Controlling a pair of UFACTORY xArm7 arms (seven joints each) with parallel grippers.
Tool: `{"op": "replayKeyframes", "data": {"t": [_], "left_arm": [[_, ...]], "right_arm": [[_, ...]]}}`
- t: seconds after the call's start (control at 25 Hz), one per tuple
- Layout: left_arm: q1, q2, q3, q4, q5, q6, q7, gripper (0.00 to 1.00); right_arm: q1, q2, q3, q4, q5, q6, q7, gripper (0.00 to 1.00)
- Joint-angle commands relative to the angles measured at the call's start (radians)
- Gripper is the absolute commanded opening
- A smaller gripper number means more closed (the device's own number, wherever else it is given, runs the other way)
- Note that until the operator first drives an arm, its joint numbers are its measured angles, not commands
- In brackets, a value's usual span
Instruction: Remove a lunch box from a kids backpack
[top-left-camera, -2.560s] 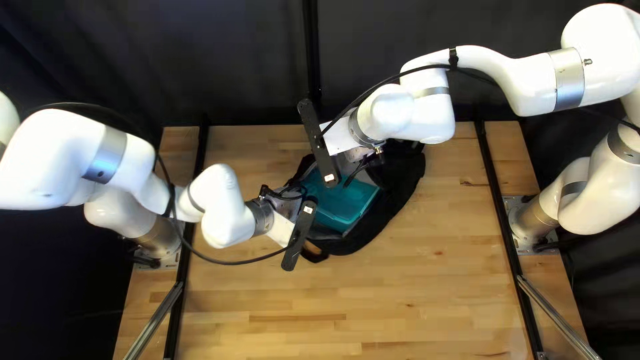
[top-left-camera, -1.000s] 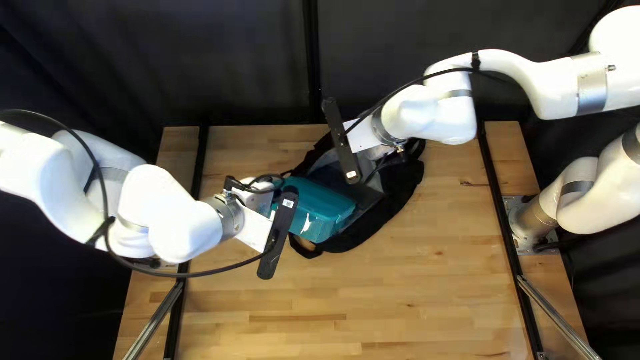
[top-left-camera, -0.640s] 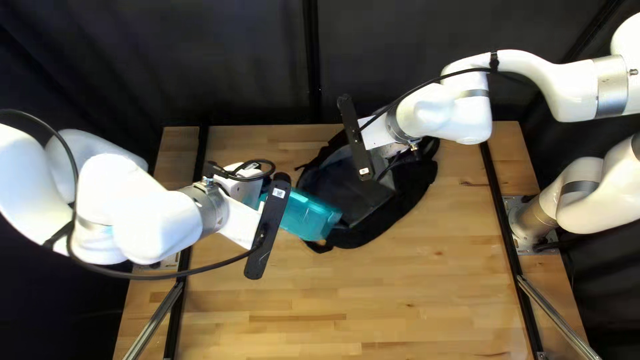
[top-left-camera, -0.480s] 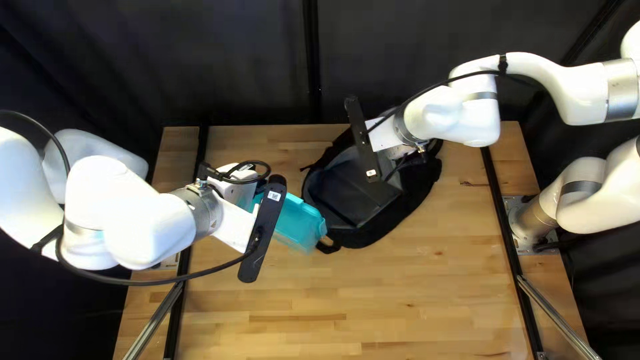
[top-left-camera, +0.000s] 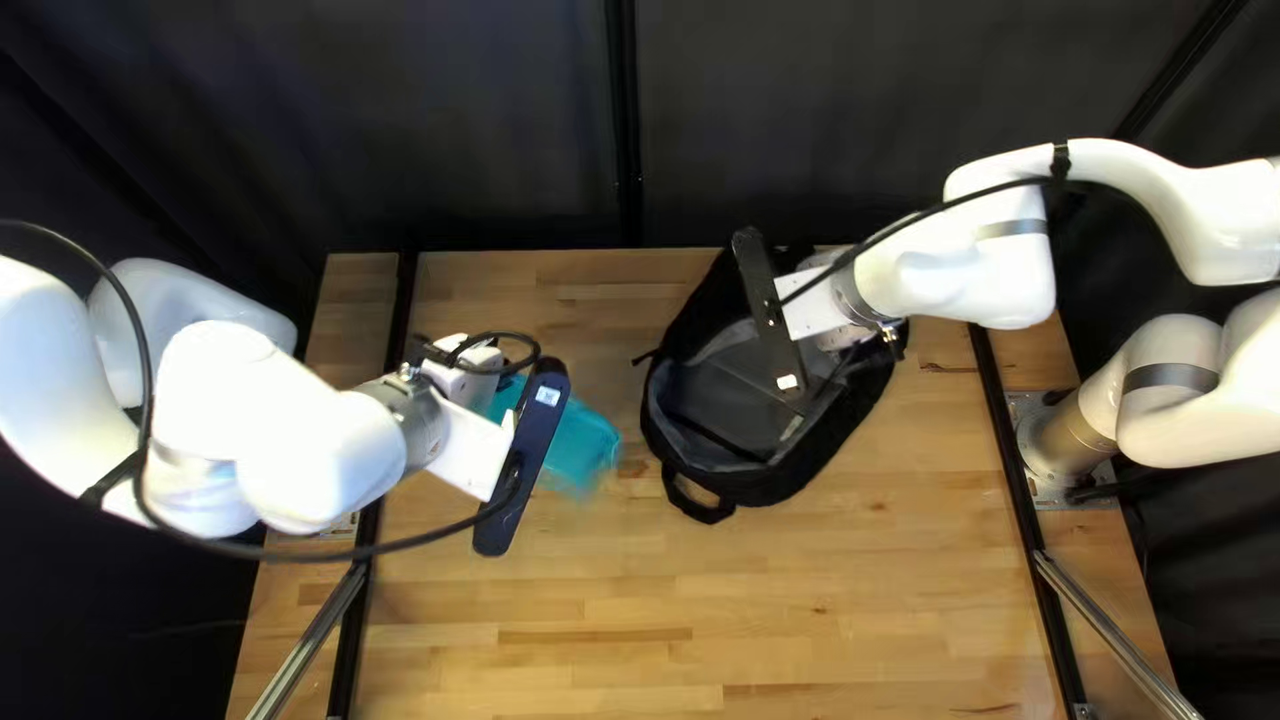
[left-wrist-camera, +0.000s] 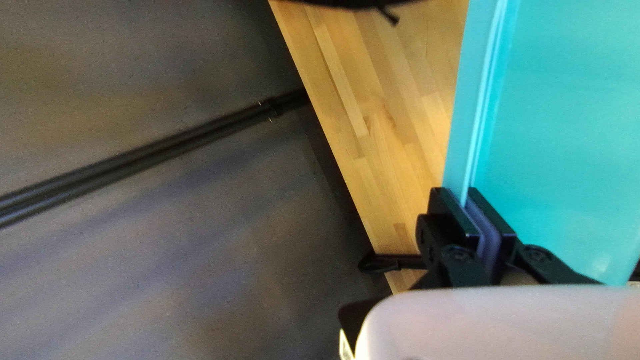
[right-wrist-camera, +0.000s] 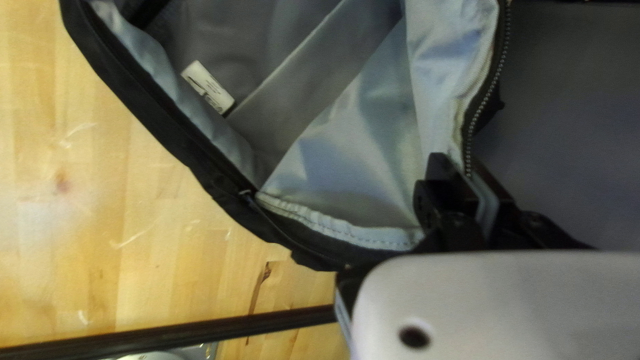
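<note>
Lunch box [top-left-camera: 583,443] is out, left of the backpack [top-left-camera: 850,424] in top left view. Left gripper [left-wrist-camera: 459,194] pinches its edge; right gripper [right-wrist-camera: 460,165] clamps the backpack's zippered edge. Likely set-down next: level it, lower slowly, release once tabletop [top-left-camera: 800,600] supports it.

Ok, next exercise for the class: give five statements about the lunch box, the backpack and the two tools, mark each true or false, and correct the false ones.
1. The lunch box is outside the backpack. True.
2. The left tool is open and touches nothing. False: it is shut on the lunch box's edge.
3. The right tool grips the backpack at its zippered edge. True.
4. The backpack is zipped closed. False: it gapes open, its grey lining showing.
5. A white label shows inside the backpack. True.
</note>
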Motion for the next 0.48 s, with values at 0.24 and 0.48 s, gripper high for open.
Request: {"op": "replayKeyframes", "data": {"t": [0.24,0.48], "left_arm": [[0.046,-0.039,0.114,-0.079,0.045,-0.032,0.083,0.0],[0.099,-0.081,0.23,-0.139,0.136,-0.117,0.156,0.0]], "right_arm": [[0.03,-0.019,0.001,0.005,0.019,0.022,-0.059,1.0],[0.044,-0.027,0.011,0.008,0.016,0.025,-0.079,1.0]]}}
